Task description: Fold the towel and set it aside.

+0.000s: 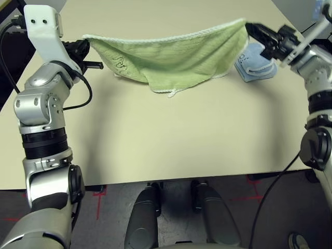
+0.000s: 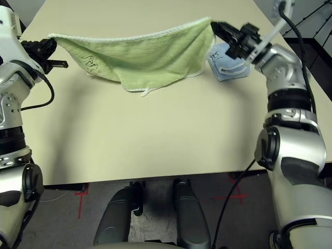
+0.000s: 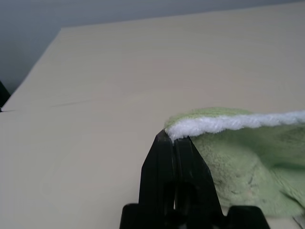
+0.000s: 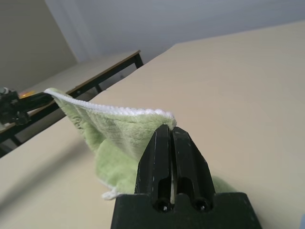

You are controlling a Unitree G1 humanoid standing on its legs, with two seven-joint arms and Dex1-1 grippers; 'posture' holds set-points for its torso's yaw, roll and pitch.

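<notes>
Hanging between both grippers, the green towel point(image 1: 171, 54) sags above the table point(image 1: 171, 135); left gripper point(image 3: 172, 138) and right gripper point(image 4: 167, 128) each pinch a top corner.

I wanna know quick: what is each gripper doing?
Left gripper: closed, holding a towel corner.
Right gripper: closed, holding the opposite corner.

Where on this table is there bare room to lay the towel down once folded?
The widest free patch is the near half of the table, between the hanging towel and the front edge, with the arms either side. The far strip behind the towel is also bare. It is crowded at the far right, where the blue cloth lies beside the right end effector.
</notes>
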